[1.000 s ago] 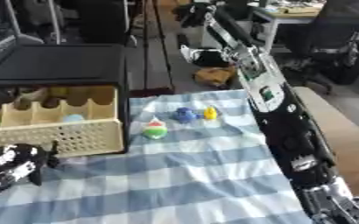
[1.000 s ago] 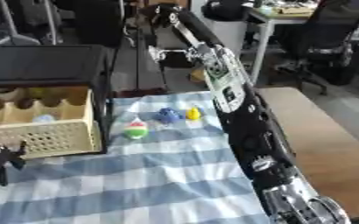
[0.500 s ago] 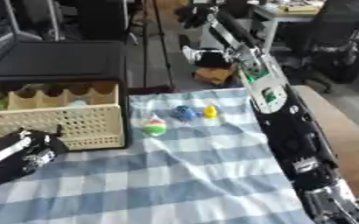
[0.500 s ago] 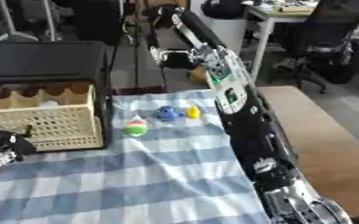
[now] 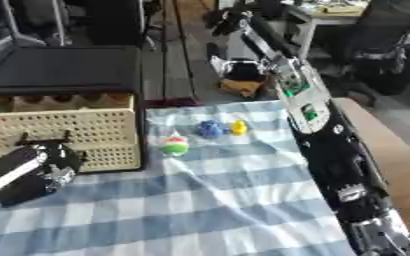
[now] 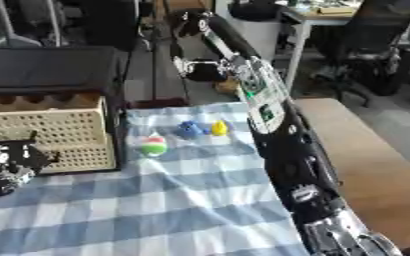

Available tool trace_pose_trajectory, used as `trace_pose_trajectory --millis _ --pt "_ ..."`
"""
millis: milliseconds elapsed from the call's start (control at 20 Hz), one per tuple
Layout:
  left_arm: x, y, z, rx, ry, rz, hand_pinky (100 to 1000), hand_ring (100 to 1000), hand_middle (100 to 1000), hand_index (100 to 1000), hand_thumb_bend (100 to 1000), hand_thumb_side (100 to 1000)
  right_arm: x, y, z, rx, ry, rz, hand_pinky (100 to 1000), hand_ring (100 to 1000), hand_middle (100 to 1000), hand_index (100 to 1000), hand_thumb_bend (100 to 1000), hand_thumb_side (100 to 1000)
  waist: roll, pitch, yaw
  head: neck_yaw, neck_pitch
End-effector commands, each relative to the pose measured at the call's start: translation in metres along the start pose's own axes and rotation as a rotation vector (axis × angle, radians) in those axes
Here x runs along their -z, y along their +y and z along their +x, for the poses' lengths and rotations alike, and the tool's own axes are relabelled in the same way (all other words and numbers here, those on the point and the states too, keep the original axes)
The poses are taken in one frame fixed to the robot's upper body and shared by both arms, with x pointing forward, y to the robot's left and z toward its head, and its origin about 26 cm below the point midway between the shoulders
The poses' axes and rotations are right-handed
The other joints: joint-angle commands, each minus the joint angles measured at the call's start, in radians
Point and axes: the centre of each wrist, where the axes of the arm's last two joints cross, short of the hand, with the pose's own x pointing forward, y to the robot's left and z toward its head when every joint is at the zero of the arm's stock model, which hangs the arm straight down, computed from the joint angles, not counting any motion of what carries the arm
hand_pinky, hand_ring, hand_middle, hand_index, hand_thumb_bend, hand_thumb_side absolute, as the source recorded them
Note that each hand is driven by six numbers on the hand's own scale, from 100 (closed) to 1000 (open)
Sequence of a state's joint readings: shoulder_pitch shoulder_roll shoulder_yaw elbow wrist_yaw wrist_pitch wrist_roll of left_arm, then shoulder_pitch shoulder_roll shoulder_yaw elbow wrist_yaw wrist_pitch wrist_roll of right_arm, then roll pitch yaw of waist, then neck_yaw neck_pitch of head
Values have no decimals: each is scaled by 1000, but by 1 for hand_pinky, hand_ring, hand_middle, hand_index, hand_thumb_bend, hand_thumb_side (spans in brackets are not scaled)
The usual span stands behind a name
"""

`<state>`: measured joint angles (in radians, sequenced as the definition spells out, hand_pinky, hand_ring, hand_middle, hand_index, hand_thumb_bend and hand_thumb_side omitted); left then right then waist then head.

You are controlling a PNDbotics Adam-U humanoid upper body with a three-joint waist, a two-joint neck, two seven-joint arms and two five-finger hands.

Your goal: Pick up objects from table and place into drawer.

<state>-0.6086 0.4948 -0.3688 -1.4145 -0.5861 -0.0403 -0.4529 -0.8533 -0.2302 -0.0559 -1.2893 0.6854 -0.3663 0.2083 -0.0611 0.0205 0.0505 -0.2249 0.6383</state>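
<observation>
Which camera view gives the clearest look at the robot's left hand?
The left eye view: the left hand lies well inside the picture, in front of the cream basket. The right eye view shows only part of it, cut off by the left edge.

both head views look down, close, sharing checkered cloth (image 5: pixel 217 200) and basket drawer (image 5: pixel 60 130).

Left hand (image 5: pixel 33 167) blurred; right hand (image 6: pixel 344 240) fully in view.

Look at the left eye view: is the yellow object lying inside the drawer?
No. The yellow object lies on the checked cloth beside a blue object, outside the drawer.
</observation>
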Motion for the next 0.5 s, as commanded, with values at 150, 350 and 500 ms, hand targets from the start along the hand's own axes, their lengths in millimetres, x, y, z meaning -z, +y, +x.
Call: trace_pose_trajectory --millis 150,350,500 --pt "6 19 -6 54 40 72 648 708 763 780 100 1000 7 -13 8 -14 -42 -26 733 701 707 854 100 100 4 -3 -12 9 -17" --pt "9 25 -14 62 79 104 642 692 751 777 100 1000 8 -14 8 -14 -50 -24 733 704 707 855 100 100 4 5 -26 14 -24" --pt "10 29 -20 63 101 123 641 684 746 775 100 1000 9 -14 9 -16 -58 -22 734 705 706 855 100 100 5 14 -37 17 -31"
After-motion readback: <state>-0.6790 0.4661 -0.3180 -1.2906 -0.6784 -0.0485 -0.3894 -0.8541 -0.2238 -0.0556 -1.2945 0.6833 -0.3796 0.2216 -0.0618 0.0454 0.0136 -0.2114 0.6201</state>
